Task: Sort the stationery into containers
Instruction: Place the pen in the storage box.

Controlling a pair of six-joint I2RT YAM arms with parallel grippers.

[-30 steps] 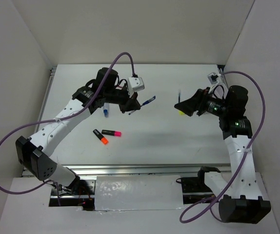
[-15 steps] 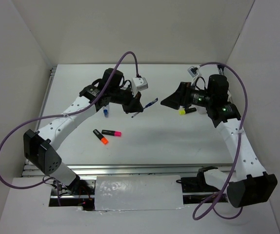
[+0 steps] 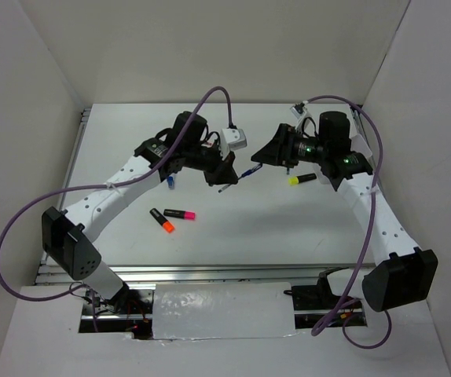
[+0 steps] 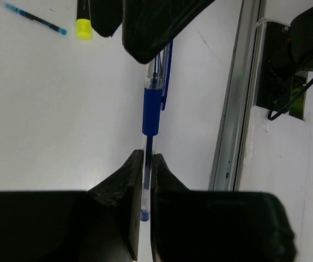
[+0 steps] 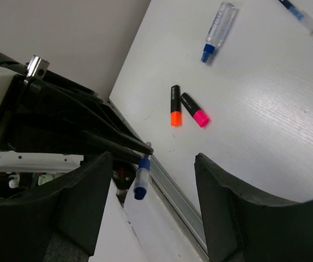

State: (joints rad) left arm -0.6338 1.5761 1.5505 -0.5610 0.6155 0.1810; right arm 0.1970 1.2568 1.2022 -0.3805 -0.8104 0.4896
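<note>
My left gripper [image 3: 222,174] is shut on a blue pen [image 3: 246,172] and holds it above the table, its tip towards the right arm. The left wrist view shows the fingers [image 4: 132,169] clamped on the pen's clear barrel [image 4: 151,109]. My right gripper [image 3: 268,155] is open, just right of the pen's free end. In the right wrist view the pen [image 5: 142,179] hangs between the wide-open jaws without touching them. On the table lie a yellow highlighter [image 3: 299,180], a pink highlighter [image 3: 180,214], an orange highlighter [image 3: 163,222] and a blue-capped clear marker [image 3: 170,181]. A white box is partly in view behind the right arm.
A thin blue pen [image 4: 36,19] lies on the table near the yellow highlighter's end [image 4: 83,28]. A metal rail [image 4: 230,109] runs along the table's edge. White walls close in the table at the back and on both sides.
My right arm has swung left and brought its open gripper up to the pen's free end. My left gripper has moved a little right with the pen.
</note>
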